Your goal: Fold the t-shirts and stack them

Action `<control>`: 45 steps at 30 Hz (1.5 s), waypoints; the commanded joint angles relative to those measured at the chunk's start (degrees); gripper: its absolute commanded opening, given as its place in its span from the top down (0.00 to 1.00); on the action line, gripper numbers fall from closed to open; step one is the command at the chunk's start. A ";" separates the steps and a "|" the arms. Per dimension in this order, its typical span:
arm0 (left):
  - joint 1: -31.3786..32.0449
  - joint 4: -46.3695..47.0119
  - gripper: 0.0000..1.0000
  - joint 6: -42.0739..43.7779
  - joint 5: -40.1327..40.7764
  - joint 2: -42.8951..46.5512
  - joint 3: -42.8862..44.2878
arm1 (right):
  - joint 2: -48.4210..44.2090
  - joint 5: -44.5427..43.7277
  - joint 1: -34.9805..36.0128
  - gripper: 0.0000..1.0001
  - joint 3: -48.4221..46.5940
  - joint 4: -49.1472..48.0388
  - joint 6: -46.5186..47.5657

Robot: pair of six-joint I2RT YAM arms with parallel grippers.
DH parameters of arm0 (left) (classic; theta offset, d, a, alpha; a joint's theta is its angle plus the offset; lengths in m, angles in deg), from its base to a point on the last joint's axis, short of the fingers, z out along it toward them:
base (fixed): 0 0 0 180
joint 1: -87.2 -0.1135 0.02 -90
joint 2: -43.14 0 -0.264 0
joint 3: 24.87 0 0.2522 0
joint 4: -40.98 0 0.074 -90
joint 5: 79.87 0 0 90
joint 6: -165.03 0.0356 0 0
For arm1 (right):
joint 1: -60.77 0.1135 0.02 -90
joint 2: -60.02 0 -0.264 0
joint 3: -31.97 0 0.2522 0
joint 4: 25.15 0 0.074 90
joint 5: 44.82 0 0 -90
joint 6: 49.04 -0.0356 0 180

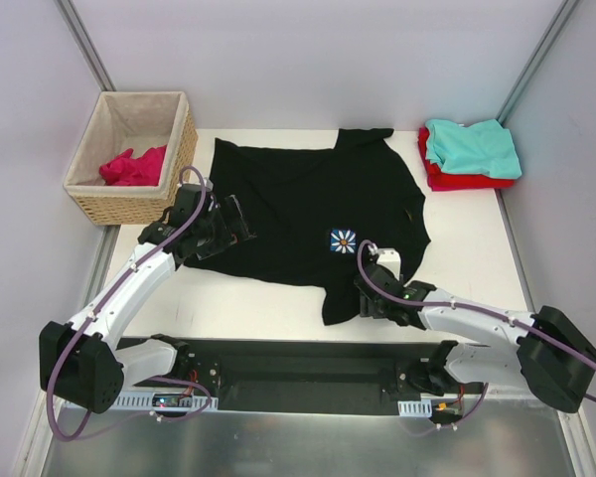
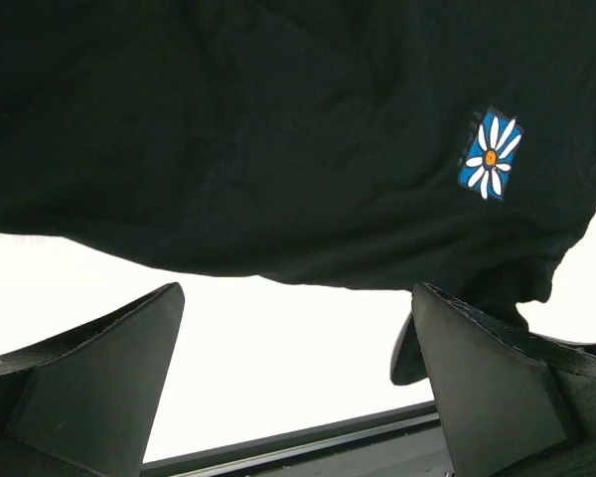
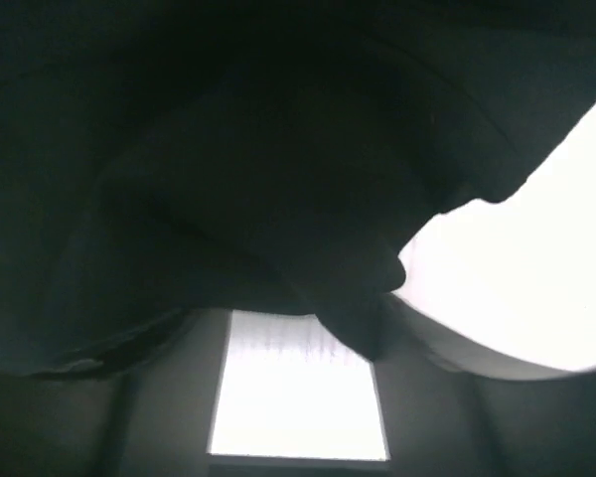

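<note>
The large black t-shirt (image 1: 308,199) lies spread on the white table, with a daisy logo (image 1: 343,239) near its front right. My left gripper (image 1: 240,227) hovers over the shirt's left edge. In the left wrist view it (image 2: 298,298) is open and empty, with the shirt (image 2: 278,129) just beyond the fingertips. My right gripper (image 1: 370,298) is at the shirt's front sleeve. In the right wrist view its jaws (image 3: 298,338) stand apart and black cloth (image 3: 228,149) drapes over the tips. A teal t-shirt (image 1: 474,147) lies folded on a red one (image 1: 457,181) at the back right. A magenta t-shirt (image 1: 134,166) lies in the basket.
A wicker basket (image 1: 129,207) with beige lining stands at the back left, close to my left arm. Walls close in the table at the back and on both sides. A black rail (image 1: 298,368) runs along the near edge.
</note>
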 commanded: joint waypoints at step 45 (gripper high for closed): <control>2.63 -1.35 0.01 -0.41 0.33 2.23 1.38 | -20.66 -6.71 13.47 0.04 -10.87 30.93 -6.29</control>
